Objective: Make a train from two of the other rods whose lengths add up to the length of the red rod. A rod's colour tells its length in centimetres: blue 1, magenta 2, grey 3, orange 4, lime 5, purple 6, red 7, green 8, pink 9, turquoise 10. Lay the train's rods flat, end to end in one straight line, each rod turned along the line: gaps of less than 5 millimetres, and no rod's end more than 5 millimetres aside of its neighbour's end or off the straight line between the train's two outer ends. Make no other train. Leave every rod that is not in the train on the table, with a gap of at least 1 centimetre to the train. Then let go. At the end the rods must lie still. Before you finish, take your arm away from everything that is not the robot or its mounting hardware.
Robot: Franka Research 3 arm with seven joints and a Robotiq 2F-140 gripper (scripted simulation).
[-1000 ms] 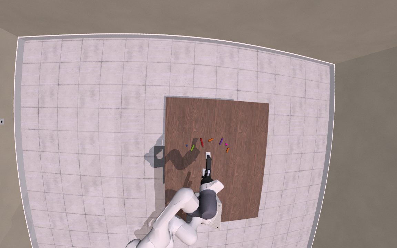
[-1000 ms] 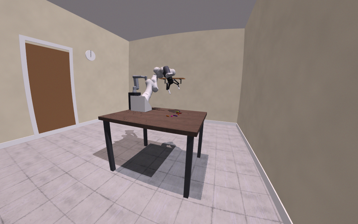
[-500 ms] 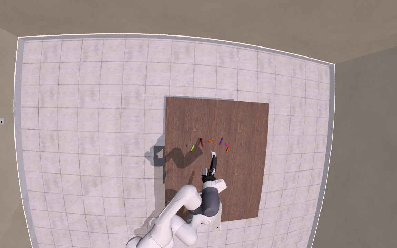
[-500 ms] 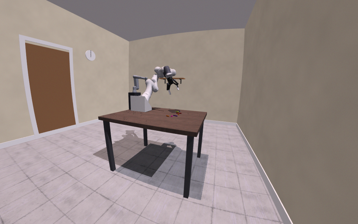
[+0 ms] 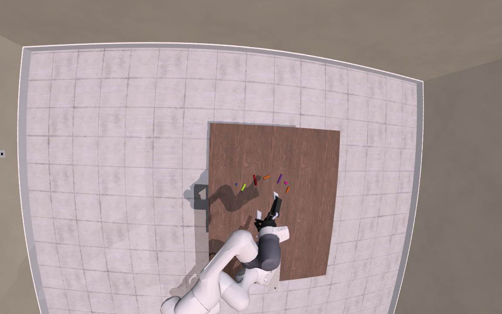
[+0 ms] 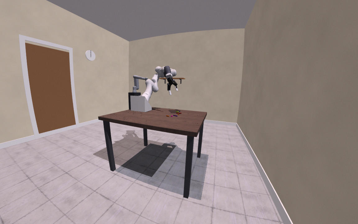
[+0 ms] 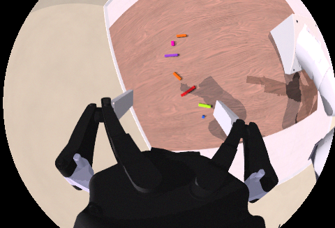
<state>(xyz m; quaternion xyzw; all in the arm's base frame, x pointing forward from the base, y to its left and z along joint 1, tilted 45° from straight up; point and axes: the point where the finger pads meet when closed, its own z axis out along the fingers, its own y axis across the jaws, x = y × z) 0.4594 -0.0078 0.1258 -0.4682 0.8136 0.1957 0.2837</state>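
Several small rods lie flat and apart on the brown table (image 5: 272, 195): a blue rod (image 5: 235, 184), a lime rod (image 5: 243, 187), a red rod (image 5: 254, 179), an orange rod (image 5: 266, 177), a purple rod (image 5: 279, 179), a magenta rod (image 5: 286, 182) and a second orange rod (image 5: 287, 189). The wrist view shows them in a loose row, with the red rod (image 7: 188, 90), lime rod (image 7: 205, 105) and purple rod (image 7: 172, 55). My gripper (image 5: 267, 203) (image 6: 173, 90) is open and empty, high above the table, on the base's side of the rods.
The robot's base block (image 6: 139, 103) stands at the table's near edge by the arm. A small wall shelf (image 6: 172, 78) is behind the gripper. The table's edges drop to a tiled floor.
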